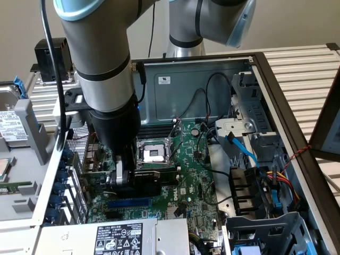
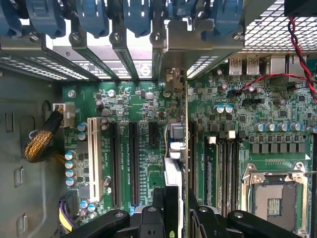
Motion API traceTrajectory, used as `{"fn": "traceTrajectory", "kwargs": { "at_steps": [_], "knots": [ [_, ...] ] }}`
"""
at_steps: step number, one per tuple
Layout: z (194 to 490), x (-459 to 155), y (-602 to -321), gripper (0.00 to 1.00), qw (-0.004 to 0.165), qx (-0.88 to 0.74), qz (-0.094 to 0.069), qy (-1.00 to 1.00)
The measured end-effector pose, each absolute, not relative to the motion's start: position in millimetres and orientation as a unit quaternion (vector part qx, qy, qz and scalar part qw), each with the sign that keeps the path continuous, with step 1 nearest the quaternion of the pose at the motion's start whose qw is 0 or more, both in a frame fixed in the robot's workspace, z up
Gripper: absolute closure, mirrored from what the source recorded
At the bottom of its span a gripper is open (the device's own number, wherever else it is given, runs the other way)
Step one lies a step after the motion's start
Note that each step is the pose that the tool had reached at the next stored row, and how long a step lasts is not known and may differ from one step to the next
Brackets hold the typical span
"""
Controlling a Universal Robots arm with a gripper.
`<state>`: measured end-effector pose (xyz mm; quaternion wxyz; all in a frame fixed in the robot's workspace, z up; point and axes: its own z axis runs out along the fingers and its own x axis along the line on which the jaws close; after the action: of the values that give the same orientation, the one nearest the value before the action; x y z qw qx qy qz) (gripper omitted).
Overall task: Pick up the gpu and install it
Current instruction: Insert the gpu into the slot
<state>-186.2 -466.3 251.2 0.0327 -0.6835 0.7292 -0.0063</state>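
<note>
The gpu [image 1: 150, 180] shows as a black shroud standing on edge over the green motherboard [image 1: 194, 170], just in front of the CPU socket [image 1: 151, 154]. My gripper [image 1: 130, 180] is shut on it from above. In the wrist view the gpu [image 2: 185, 134] is seen edge-on as a thin green card. Its silver end bracket [image 2: 198, 47] is against the case's rear slot openings. My black fingers [image 2: 159, 210] clamp the card from both sides. Whether its lower edge sits in a slot is hidden by the card itself.
Two black expansion slots [image 2: 124, 163] and a white one [image 2: 92, 153] lie beside the card. Blue slot clips [image 2: 94, 17] line the rear wall. Drive cages and cables [image 1: 255, 175] fill the exterior view's right. A power supply [image 1: 122, 236] sits in front.
</note>
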Motion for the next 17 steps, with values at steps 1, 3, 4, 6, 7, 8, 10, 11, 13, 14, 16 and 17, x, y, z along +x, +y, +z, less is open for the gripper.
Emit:
{"fn": "traceTrajectory", "kwargs": {
  "at_steps": [1,3,4,6,7,8,10,11,13,14,16,17],
  "knots": [
    [250.9,-186.2,-466.3,0.73,0.033,-0.683,-0.006,0.729],
    [250.4,-186.6,-466.2,0.73,0.033,-0.683,-0.006,0.729],
    [250.3,-186.8,-466.2,0.73,0.033,-0.683,-0.006,0.729],
    [250.1,-187.1,-466.2,0.73,0.033,-0.683,-0.006,0.729],
    [250.1,-187.1,-466.2,0.73,0.033,-0.683,-0.006,0.729],
    [249.9,-187.5,-466.2,0.73,0.033,-0.683,-0.006,0.729],
    [249.5,-188.3,-466.2,0.73,0.033,-0.683,-0.006,0.729],
    [249.2,-188.4,-466.3,0.73,0.033,-0.683,-0.006,0.729],
    [248.6,-188.4,-466.3,0.73,0.033,-0.683,-0.006,0.729],
    [248.2,-188.5,-466.3,0.73,0.033,-0.683,-0.006,0.729],
    [247.7,-188.9,-466.2,0.73,0.033,-0.683,-0.006,0.729],
    [247.5,-189.2,-466.2,0.73,0.033,-0.683,-0.006,0.729]
  ]
}}
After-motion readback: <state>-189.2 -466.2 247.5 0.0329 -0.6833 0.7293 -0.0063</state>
